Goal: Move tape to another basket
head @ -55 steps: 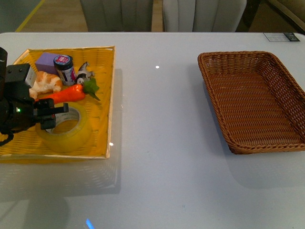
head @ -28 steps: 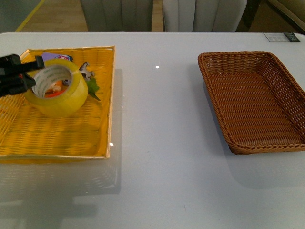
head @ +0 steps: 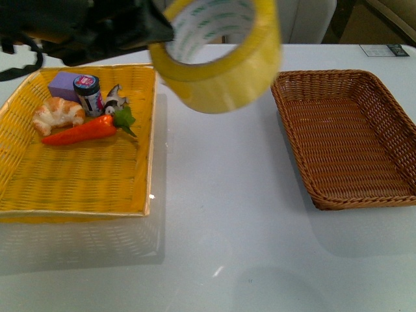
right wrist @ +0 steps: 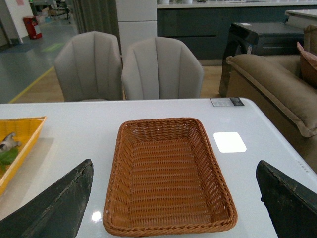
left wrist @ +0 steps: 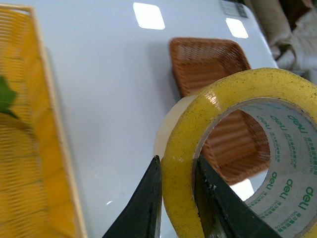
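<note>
The only wording that could be read stood on the tape (left wrist: 277,183): the brand "deli", printed in green and repeated around its white inner core, plain in the left wrist view. In the front view that print was too blurred to read. The label on the small jar (head: 87,93) and the card (head: 383,50) at the far corner of the surface (head: 214,214) were too small to make out.

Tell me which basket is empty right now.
The brown wicker basket is empty; the yellow tray basket holds a carrot and a croissant.

The tape (left wrist: 181,144), cut off by picture edges, hides part of the basket (left wrist: 208,64)
</note>
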### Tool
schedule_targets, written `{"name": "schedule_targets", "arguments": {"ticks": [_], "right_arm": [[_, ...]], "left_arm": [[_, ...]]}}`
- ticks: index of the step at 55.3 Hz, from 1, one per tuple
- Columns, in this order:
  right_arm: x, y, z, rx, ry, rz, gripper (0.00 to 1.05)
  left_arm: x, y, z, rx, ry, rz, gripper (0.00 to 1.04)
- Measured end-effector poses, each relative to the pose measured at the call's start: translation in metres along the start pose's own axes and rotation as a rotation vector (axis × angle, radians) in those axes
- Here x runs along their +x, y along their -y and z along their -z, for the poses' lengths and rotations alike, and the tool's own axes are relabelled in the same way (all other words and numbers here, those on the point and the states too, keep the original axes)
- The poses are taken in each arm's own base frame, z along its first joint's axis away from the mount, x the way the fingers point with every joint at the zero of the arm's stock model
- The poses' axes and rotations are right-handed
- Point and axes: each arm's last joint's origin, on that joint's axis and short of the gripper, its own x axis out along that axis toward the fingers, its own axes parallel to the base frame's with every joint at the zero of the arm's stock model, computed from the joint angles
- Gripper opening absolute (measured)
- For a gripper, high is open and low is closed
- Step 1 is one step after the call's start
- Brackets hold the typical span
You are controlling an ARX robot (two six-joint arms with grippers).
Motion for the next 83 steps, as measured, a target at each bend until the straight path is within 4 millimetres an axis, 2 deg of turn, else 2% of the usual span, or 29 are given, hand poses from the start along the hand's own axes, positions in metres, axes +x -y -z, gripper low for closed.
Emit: {"name": "schedule_targets", "arguments": {"ticks": [3, 8, 20, 26, 29, 36, 42, 62, 83], "right_arm": [[0.0, 0.0, 0.0, 0.0, 0.0, 0.0, 0.96], [0.0, 0.0, 0.0, 0.0, 0.0, 0.0, 0.96], [0.0, 0.0, 0.0, 0.015, -0.02, 0.01, 0.96], [0.006, -0.005, -0.002, 0.183, -0.394, 0.089, 0.96], [0.016, -0.011, -0.009, 0.279, -0.483, 0.062, 0.96], [0.035, -0.022, -0.035, 0.467, -0.455, -0.026, 0.96], [0.05, -0.042, -0.05, 0.568, -0.442, -0.196, 0.96], [0.077, -0.074, -0.042, 0.811, -0.511, -0.383, 0.96], [0.089, -0.087, -0.03, 0.86, -0.558, -0.425, 0.95]], "left_arm": [[0.002, 0.017, 0.006, 0.006, -0.023, 0.05, 0.14], [0.003, 0.035, 0.014, 0.013, -0.052, 0.104, 0.14], [0.001, 0.054, 0.022, 0.031, -0.087, 0.168, 0.14], [-0.003, 0.055, 0.021, 0.034, -0.085, 0.172, 0.14], [-0.006, 0.057, 0.019, 0.036, -0.08, 0.178, 0.14], [-0.009, 0.056, 0.018, 0.041, -0.079, 0.181, 0.14], [-0.011, 0.053, 0.019, 0.047, -0.089, 0.18, 0.14], [-0.011, 0.053, 0.02, 0.058, -0.105, 0.21, 0.14], [-0.012, 0.054, 0.019, 0.058, -0.107, 0.226, 0.14]]}}
